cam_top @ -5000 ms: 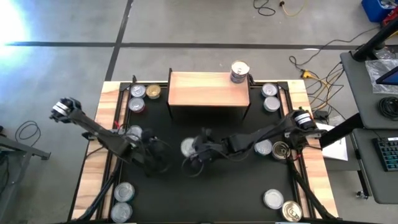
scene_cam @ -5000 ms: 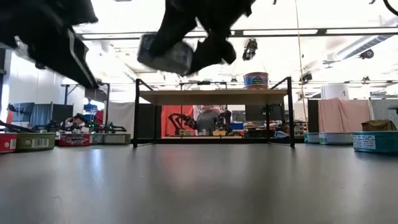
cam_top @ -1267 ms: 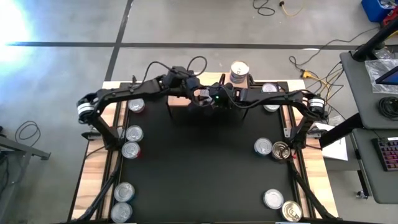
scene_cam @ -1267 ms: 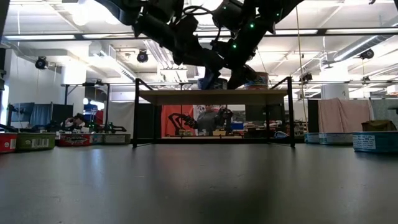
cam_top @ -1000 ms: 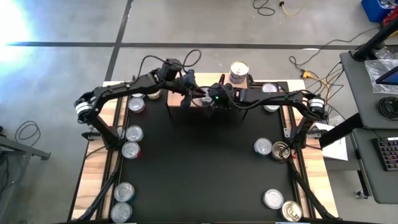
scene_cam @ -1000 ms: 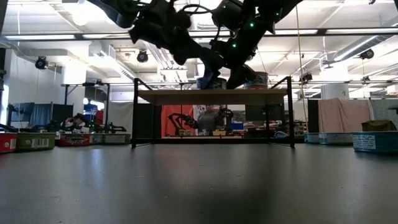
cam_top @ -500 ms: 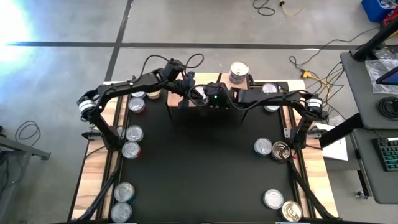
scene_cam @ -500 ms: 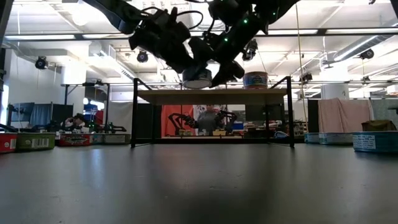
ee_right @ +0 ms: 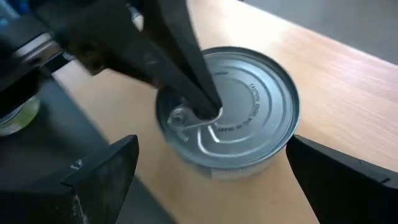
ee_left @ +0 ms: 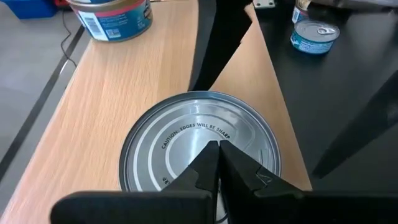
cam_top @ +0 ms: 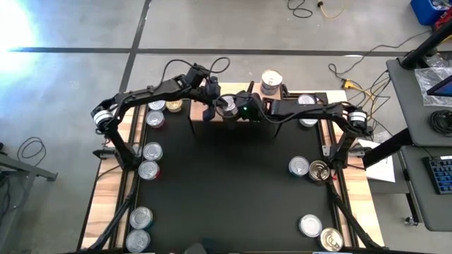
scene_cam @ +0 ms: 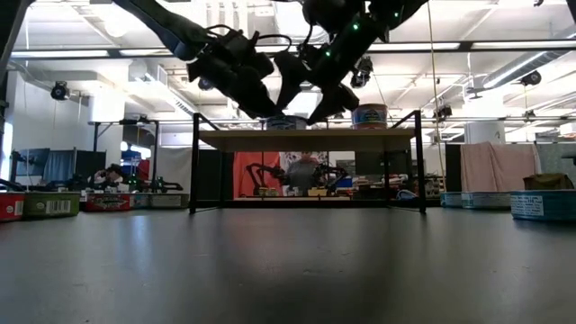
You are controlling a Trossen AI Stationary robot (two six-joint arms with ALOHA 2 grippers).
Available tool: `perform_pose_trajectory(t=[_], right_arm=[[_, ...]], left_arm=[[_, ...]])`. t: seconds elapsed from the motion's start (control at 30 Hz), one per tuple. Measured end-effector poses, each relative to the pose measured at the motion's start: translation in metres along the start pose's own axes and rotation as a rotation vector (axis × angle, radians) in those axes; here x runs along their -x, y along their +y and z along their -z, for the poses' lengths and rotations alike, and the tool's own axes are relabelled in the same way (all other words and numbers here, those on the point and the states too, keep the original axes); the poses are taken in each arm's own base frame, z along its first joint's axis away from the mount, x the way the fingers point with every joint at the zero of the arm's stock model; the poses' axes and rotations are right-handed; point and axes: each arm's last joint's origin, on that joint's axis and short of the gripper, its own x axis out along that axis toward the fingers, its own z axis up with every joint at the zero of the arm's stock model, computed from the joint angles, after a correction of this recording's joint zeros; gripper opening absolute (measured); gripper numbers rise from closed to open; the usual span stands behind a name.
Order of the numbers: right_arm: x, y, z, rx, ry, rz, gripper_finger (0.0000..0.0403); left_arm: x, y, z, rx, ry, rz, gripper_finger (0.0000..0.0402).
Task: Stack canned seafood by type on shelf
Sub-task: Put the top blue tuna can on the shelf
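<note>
Light wood shows on the shelf (cam_top: pixel 272 106) at the far side of the table, and so far only three tins look to be on it: a silver-topped tin (ee_right: pixel 231 112) set flat near the middle of its top and a stack of two blue-labelled tins (cam_top: pixel 272 80) by its far right corner. Both arms meet over the first tin. The left gripper (ee_left: pixel 217 155) has its fingers pressed together and, in the right wrist view, their tips rest on the lid right at the pull tab, so it holds nothing and seems only to be steadying or nudging the tin. The right gripper (cam_top: pixel 227 107) has its fingers spread wide on either side of the tin with a clear gap to the tin's wall, so it is not gripping either; I judge the tin has just been set down and let go. The two tins at the corner are stacked on each other, with the third well apart, so sorting by type has barely started. Most of the work is left: on the mat and its wood edges lie a group of tins at the far left (cam_top: pixel 156 111), two at mid left (cam_top: pixel 150 160), two at the near left (cam_top: pixel 140 226), two beside the shelf's right end (cam_top: pixel 307 110), two at mid right (cam_top: pixel 308 169) and two at the near right (cam_top: pixel 319 232). Each has yet to be carried over and piled with its kind.
</note>
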Motion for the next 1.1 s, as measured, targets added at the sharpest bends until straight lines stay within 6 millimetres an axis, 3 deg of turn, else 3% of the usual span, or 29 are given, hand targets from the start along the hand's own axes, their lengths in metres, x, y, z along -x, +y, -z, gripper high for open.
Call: perform_pose_trajectory(t=[0.17, 0.3, 0.53, 0.7, 0.9, 1.1], right_arm=[[0.031, 0.015, -0.026, 0.048, 0.064, -0.072, 0.0396], [0.064, 0.029, -0.051, 0.125, 0.059, -0.084, 0.0396], [0.127, 0.057, -0.086, 0.322, -0.125, -0.011, 0.0396], [0.163, 0.069, -0.1, 0.411, -0.247, 0.063, 0.0396], [0.185, 0.066, -0.115, 0.458, -0.3, 0.058, 0.0396], [0.188, 0.066, -0.114, 0.489, -0.275, 0.022, 0.0396]], left_arm=[[0.013, 0.007, 0.002, 0.03, 0.006, -0.047, 0.0], [0.025, 0.022, 0.006, 0.087, 0.046, -0.211, 0.0], [0.046, 0.047, 0.022, 0.257, 0.087, -0.367, 0.0], [0.054, 0.044, 0.024, 0.3, 0.123, -0.353, 0.0], [0.066, 0.037, 0.022, 0.301, 0.167, -0.376, 0.0], [0.076, 0.036, 0.022, 0.251, 0.198, -0.419, 0.0]])
